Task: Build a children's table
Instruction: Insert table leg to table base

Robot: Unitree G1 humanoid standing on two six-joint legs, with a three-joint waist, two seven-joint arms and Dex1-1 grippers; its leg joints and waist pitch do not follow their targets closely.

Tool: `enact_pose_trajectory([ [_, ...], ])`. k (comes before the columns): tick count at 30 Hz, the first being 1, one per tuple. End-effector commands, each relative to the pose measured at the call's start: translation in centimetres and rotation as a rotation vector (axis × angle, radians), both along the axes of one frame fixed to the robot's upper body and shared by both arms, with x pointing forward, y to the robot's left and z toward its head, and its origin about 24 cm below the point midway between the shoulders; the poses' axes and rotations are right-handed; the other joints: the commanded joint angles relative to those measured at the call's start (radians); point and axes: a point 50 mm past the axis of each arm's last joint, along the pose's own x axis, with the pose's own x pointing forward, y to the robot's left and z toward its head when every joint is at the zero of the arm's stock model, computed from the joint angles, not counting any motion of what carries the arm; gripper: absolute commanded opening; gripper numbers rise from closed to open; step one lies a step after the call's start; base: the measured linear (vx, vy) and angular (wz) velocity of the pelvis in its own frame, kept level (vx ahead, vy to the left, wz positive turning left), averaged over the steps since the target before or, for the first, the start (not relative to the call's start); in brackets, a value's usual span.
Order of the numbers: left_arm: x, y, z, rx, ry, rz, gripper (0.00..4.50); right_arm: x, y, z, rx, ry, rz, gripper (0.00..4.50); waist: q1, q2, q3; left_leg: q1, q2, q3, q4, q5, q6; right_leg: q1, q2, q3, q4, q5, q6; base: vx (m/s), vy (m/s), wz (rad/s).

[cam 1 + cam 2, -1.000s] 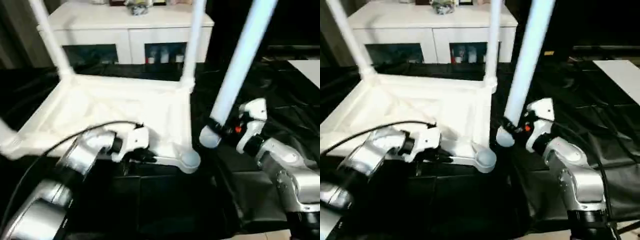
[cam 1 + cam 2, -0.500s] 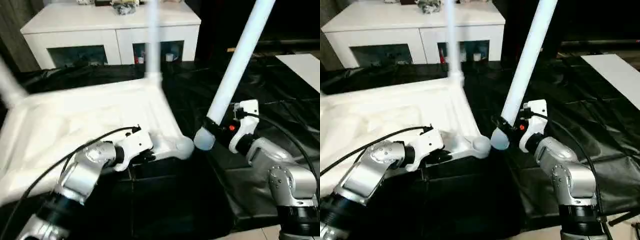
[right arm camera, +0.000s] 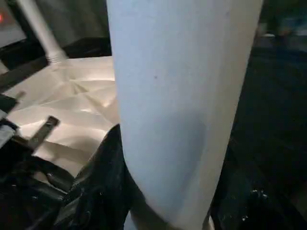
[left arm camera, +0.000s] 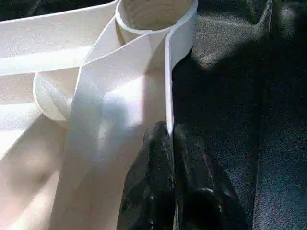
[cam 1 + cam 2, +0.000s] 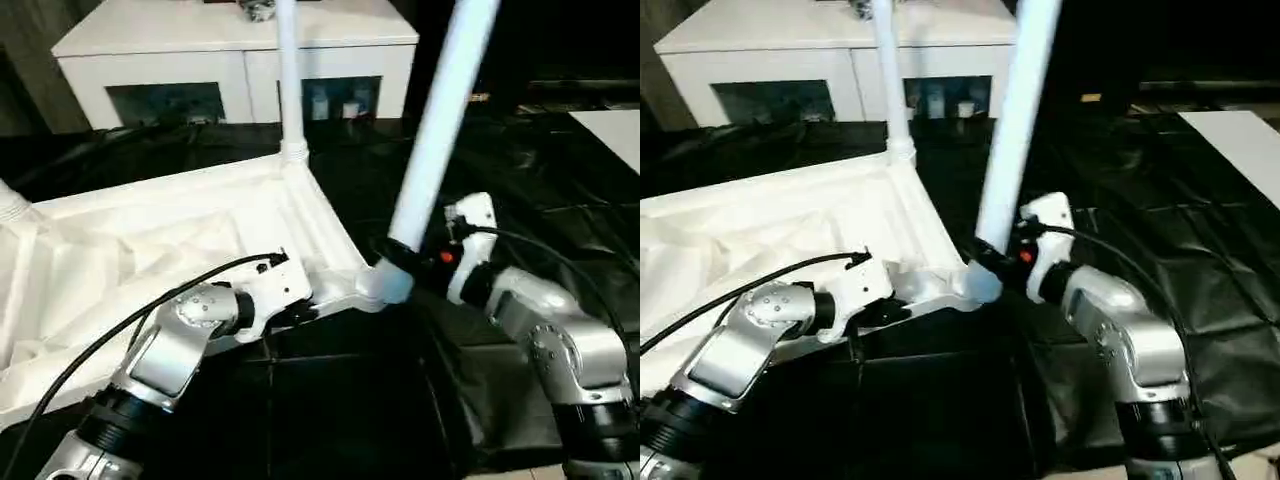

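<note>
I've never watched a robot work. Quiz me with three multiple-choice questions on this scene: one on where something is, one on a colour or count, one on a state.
1. Where is the white cabinet?
A. behind the table top
B. under the table top
C. on the right arm

2. What colour is the sheet under the work?
A. red
B. black
C. yellow

3. What does the left gripper do?
A. hangs open in the air
B. pinches the table top's rim
C. holds a cup

Answers:
1 A, the cabinet stands beyond the table top.
2 B, the sheet is black.
3 B, its jaws close on the thin white rim, while the right gripper holds the leg.
</note>
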Motion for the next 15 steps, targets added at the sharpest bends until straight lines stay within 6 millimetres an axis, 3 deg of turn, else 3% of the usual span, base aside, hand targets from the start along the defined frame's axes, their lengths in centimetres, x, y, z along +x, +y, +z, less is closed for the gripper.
enact_pose_trajectory([
  [1,-0.5,-0.4,-1.3,0.035,0.066,-0.046,0.00,0.6,0.4,0.4,0.002,-0.026,0.040,1.86,0.004,-0.013,-0.055,0.024,0.069,-0.030,-0.068,-0.101,0.070,0.028,-0.058,0.038,-0.064,0.086,-0.269,0.000,0.000,0.00],
  [2,-0.4,-0.5,-1.4,0.038,0.072,-0.058,0.00,0.9,0.4,0.2,-0.001,-0.019,0.047,1.86,0.004,-0.020,-0.053,0.024,0.069,-0.029,-0.069,-0.121,0.063,0.028,-0.059,0.038,-0.067,0.049,-0.271,0.000,0.000,0.00],
  [4,-0.3,-0.5,-1.4,0.040,0.068,-0.067,0.00,1.2,0.4,0.0,-0.006,-0.011,0.055,1.85,0.006,-0.017,-0.053,0.025,0.071,-0.030,-0.069,-0.129,0.052,0.028,-0.060,0.039,-0.067,0.016,-0.267,0.000,0.000,0.00],
  [9,0.1,-0.8,-1.2,0.032,0.058,-0.098,0.00,2.0,0.1,-0.4,-0.028,0.004,0.077,1.85,0.010,-0.026,-0.058,0.025,0.069,-0.029,-0.065,-0.087,0.062,0.030,-0.059,0.037,-0.058,0.089,-0.273,0.000,0.000,0.00],
  [11,0.3,-0.9,-1.1,0.035,0.049,-0.110,0.00,2.5,-0.3,-0.7,-0.025,0.024,0.084,1.85,0.010,-0.029,-0.056,0.023,0.069,-0.028,-0.065,-0.100,0.063,0.031,-0.060,0.037,-0.060,0.068,-0.280,0.000,0.000,0.00],
  [12,0.4,-1.0,-1.1,0.035,0.046,-0.109,0.00,2.6,-0.4,-0.7,-0.025,0.028,0.086,1.85,0.013,-0.037,-0.055,0.025,0.070,-0.026,-0.065,-0.102,0.062,0.030,-0.060,0.038,-0.062,0.054,-0.277,0.000,0.000,0.00],
  [13,0.5,-1.0,-1.1,0.036,0.045,-0.110,0.00,2.7,-0.4,-0.8,-0.025,0.030,0.089,1.85,0.016,-0.032,-0.054,0.024,0.072,-0.028,-0.066,-0.105,0.062,0.031,-0.063,0.038,-0.061,0.042,-0.275,0.000,0.000,0.00],
  [15,0.5,-1.0,-1.0,0.034,0.042,-0.113,0.00,2.8,-0.5,-1.0,-0.027,0.037,0.094,1.85,0.016,-0.037,-0.055,0.025,0.072,-0.028,-0.065,-0.104,0.058,0.030,-0.061,0.037,-0.060,0.038,-0.273,0.000,0.000,0.00],
])
